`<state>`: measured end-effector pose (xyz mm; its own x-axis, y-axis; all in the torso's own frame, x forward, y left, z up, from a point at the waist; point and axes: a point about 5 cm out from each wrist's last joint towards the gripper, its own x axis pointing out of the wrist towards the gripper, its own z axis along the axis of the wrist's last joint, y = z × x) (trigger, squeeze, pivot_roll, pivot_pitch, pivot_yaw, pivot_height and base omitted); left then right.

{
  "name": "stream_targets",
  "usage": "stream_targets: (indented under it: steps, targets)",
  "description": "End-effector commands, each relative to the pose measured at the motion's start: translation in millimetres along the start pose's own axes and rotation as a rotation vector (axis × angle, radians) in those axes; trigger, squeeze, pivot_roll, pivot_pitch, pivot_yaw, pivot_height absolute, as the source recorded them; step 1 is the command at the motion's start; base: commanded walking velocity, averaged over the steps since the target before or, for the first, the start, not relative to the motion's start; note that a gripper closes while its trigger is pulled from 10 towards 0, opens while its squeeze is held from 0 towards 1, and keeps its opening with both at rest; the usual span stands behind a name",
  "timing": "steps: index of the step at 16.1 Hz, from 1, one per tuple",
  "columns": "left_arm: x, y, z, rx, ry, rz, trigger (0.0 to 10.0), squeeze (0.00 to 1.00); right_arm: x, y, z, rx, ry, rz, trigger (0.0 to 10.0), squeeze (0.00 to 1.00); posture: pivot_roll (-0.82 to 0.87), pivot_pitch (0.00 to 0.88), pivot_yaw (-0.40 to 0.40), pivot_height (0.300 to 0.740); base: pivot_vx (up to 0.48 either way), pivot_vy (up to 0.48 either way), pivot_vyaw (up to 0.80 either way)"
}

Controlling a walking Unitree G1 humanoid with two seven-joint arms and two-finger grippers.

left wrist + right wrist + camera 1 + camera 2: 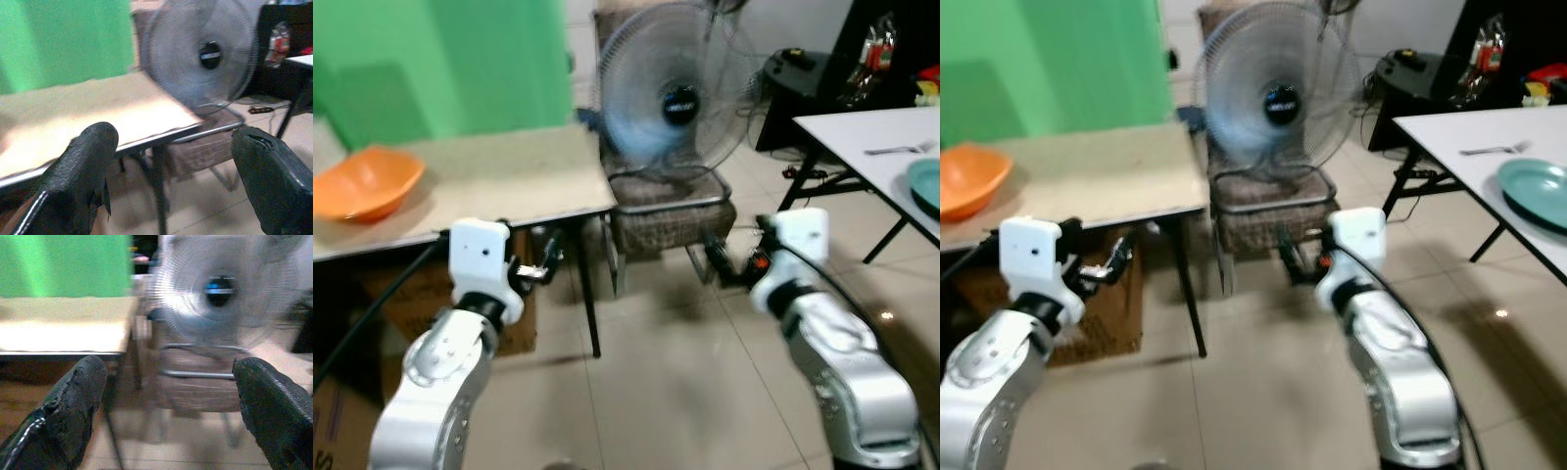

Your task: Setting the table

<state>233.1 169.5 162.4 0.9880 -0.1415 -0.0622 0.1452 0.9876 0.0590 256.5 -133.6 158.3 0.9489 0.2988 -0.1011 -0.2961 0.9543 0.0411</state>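
An orange bowl (364, 181) rests on the beige table (509, 176) at my left. At the right stands a white table (871, 132) carrying a fork (899, 149) and a teal plate (926, 186). My left gripper (540, 268) is held out in front of the beige table, higher than its top, and the left wrist view shows its fingers (80, 181) wide apart with nothing between them. My right gripper (722, 260) points at the chair ahead, open and holding nothing, its fingers (73, 406) spread in the right wrist view.
A large standing fan (674, 98) sits on a chair (671, 211) straight ahead, between the two tables. A cardboard box (1102, 304) lies under the beige table. A dark stand with bottles (876, 49) is at the back right. Tiled floor (685, 392) lies open in front.
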Motion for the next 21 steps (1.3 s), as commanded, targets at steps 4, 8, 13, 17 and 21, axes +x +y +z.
stream_targets:
  steps: [4, 8, 13, 17, 21]
  targets:
    - [2.4, -1.1, 2.3, -0.019, -0.007, 0.021, 10.0, 0.0, 0.7, -4.0, 2.7, -0.04, 0.026, 0.025, 10.0, 0.0, 0.03, 0.0, 0.005, 0.74, 0.0, 0.0, 0.16]
    - [4.0, 5.7, 3.4, 0.013, -0.017, 0.054, 10.0, 0.0, 2.5, 0.0, 3.8, -0.064, 0.021, 0.057, 10.0, 0.0, 0.03, 0.0, 0.005, 0.74, 0.071, 0.0, 0.8]
    - [3.7, 7.0, 4.5, 0.017, -0.024, 0.06, 10.0, 0.0, 2.3, -3.3, 3.8, -0.023, 0.01, 0.021, 10.0, 0.0, 0.03, 0.0, 0.002, 0.74, 0.316, 0.0, 0.16]
    - [3.5, 5.0, 3.9, 0.016, -0.025, 0.054, 10.0, 0.0, 3.6, -0.6, 5.4, -0.088, 0.017, 0.06, 10.0, 0.0, 0.03, 0.0, -0.001, 0.74, 0.333, 0.0, 0.16]
    - [3.0, 6.4, 4.1, 0.019, -0.028, 0.059, 10.0, 0.0, 6.2, 2.3, 5.1, -0.079, 0.013, 0.075, 10.0, 0.0, 0.04, 0.0, -0.01, 0.74, 0.34, 0.0, 0.6]
